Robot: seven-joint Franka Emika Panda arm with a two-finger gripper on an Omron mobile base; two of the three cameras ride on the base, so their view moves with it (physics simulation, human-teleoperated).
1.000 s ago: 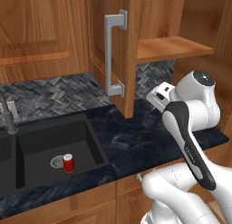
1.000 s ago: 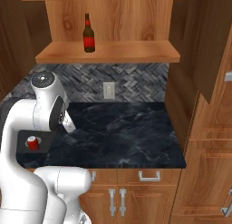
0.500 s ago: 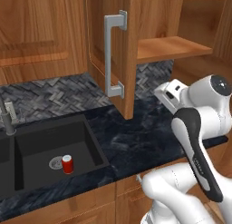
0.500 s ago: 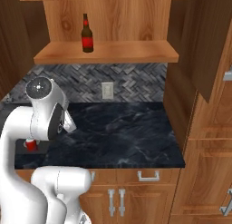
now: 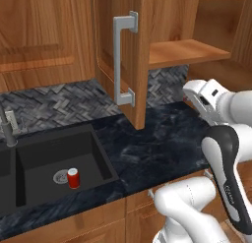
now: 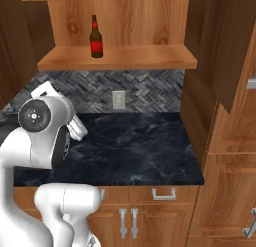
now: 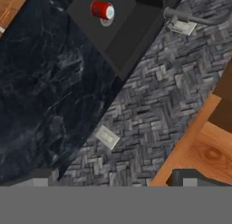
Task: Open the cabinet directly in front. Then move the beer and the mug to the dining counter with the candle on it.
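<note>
White arm folded above black marbled counter, hand rolled sideways; two-finger gripper jaws spread wide, empty. Reddish-brown wooden cabinet door open; dark brown glass beer bottle upright on shelf.

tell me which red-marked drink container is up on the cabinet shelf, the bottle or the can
The beer: a dark bottle with a red label, standing upright on the open cabinet shelf. The short red can stands down in the black sink.

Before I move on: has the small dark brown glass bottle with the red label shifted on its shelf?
No. The bottle stands where it was on the wooden shelf, up and left of the white wall outlet, as before.
</note>
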